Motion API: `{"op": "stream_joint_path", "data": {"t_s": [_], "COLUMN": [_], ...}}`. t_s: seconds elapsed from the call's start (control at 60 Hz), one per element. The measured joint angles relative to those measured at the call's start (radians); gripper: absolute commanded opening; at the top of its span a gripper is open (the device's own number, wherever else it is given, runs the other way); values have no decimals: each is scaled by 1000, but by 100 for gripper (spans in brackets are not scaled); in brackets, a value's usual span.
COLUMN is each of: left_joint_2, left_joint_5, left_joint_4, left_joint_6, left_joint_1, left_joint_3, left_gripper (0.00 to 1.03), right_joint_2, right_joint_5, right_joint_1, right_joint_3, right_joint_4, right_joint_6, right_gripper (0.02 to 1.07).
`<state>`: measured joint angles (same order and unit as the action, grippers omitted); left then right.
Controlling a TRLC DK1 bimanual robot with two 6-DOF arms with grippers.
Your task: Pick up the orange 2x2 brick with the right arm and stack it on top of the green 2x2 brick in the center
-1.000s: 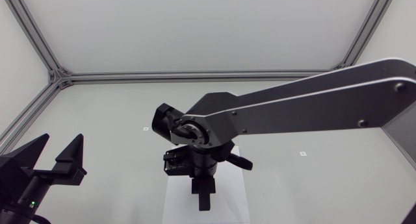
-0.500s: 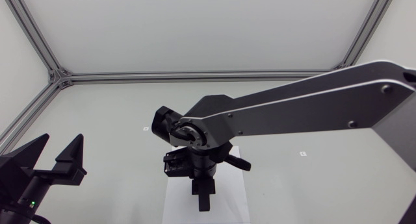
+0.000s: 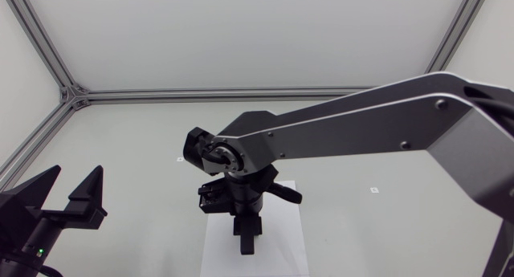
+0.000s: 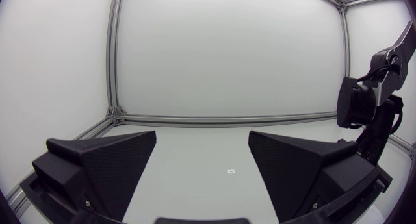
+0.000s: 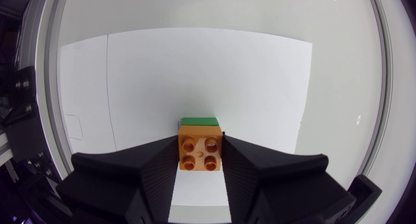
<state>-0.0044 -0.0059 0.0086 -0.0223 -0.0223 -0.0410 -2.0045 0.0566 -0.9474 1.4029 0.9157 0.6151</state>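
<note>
We have the orange brick [image 5: 199, 152] in our right gripper [image 5: 200, 146]: both black fingers press its sides from two sides, studs facing the wrist camera, so the pick-up part of the task looks done. The right arm [image 3: 361, 128] reaches in past the middle of the table [image 3: 385, 156] and hangs over the white sheet [image 5: 195, 74] at the centre. In the right wrist view a narrow strip of the green brick [image 5: 199, 121] shows just past the orange one, on its far side, which we read as the orange brick being over or on the green one and nearly lined up with it. We cannot tell whether the two touch or whether the studs have seated, since the orange brick covers most of the green and the head view hides both behind the wrist. What seems left, then, is pressing down if that is not done, letting go and lifting clear. Our left gripper [image 4: 203, 138] sits well apart at the table's left side, its fingers spread wide with nothing between them.
</note>
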Motion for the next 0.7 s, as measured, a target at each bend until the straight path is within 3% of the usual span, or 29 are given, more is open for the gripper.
{"op": "stream_joint_path", "data": {"t_s": [0.217,0.7], "left_joint_2": [0,0], "left_joint_5": [0,0], "left_joint_4": [0,0], "left_joint_6": [0,0], "left_joint_1": [0,0], "left_joint_3": [0,0], "left_gripper": [99,99], "right_joint_2": [-3,24], "right_joint_5": [-34,-2], "right_joint_1": [31,6], "right_joint_3": [-5,-49], "right_joint_4": [-6,-56], "right_joint_6": [15,13], "right_gripper": [10,9]}}
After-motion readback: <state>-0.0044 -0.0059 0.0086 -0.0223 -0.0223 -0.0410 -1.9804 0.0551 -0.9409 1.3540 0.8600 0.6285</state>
